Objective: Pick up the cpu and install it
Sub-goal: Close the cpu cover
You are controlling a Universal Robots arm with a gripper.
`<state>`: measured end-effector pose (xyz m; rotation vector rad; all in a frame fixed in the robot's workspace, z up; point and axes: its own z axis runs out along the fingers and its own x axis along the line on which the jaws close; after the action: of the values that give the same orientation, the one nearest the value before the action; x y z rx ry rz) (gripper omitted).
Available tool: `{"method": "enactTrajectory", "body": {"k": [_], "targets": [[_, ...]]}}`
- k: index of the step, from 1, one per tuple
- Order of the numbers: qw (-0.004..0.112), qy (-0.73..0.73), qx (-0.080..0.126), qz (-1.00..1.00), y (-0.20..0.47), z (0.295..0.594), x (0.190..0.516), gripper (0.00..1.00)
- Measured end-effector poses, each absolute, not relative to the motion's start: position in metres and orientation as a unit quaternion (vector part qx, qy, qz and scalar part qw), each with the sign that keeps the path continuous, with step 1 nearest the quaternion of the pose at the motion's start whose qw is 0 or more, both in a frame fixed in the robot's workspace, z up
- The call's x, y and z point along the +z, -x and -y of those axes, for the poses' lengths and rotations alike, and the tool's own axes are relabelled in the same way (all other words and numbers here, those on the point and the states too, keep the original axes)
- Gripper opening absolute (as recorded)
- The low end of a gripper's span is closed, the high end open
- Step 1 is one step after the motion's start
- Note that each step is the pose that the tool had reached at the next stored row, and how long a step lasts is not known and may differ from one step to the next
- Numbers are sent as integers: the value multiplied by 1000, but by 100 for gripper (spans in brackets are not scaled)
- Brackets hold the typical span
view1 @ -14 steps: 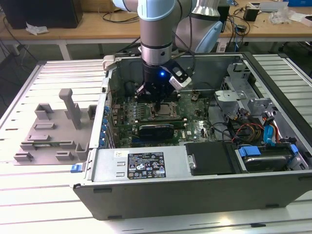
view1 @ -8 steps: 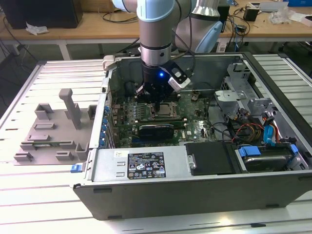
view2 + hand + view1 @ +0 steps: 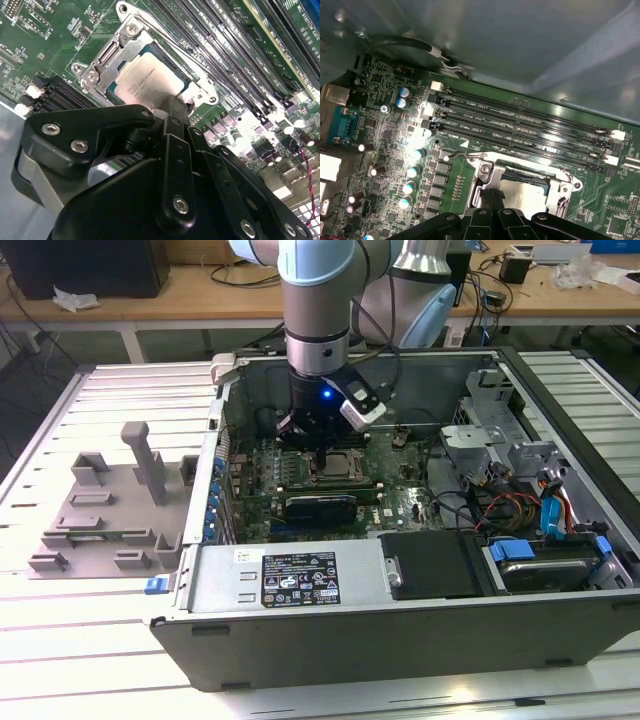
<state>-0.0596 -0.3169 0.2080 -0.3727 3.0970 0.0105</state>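
The cpu (image 3: 145, 80), a flat square chip with a silvery-white top, lies flat inside the metal-framed socket (image 3: 107, 55) on the green motherboard. In the exterior view my gripper (image 3: 318, 455) hangs straight down over the cpu (image 3: 337, 466), inside the open computer case. In the second wrist view the gripper (image 3: 172, 107) reaches one edge of the chip, and its black linkage hides that side. The first wrist view shows the cpu (image 3: 522, 192) seated in the socket (image 3: 485, 172) just past the gripper (image 3: 490, 196).
Memory slots (image 3: 520, 130) run beside the socket. The case walls (image 3: 400, 610) surround the board, with a drive cage and cables (image 3: 520, 490) at the exterior view's right. A grey plastic tray (image 3: 110, 510) with moulded blocks sits outside the case at the exterior view's left.
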Motion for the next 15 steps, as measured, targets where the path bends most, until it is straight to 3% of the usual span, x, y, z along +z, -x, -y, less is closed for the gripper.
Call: {"method": "enactTrajectory", "body": {"k": [15], "targets": [[11, 84, 3, -996, 60, 317, 217, 11]]}}
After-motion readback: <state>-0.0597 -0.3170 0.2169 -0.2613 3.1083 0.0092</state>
